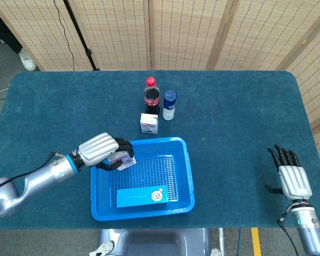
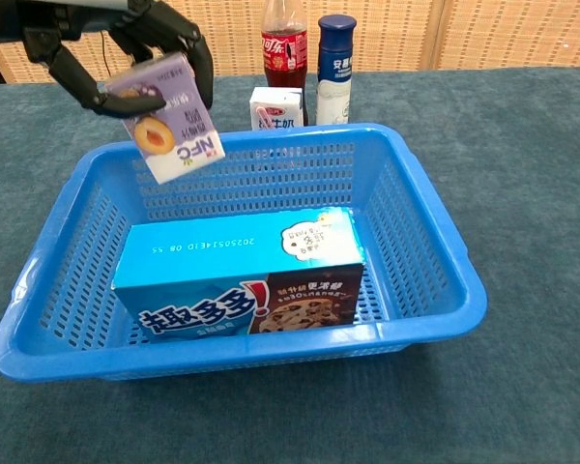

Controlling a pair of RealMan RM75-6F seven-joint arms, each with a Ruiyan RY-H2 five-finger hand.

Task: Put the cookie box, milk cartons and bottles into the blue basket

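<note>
Head view looks steeply down from above; chest view, low and close, shares the blue basket (image 1: 188, 172) (image 2: 425, 242).

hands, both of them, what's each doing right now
Left hand: holds the purple and white milk carton over the blue plastic basket.
Right hand: open, holding nothing.

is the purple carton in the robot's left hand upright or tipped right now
Tipped. The purple carton hangs slanted in the left hand above the blue basket, its printed label upside down.
</note>
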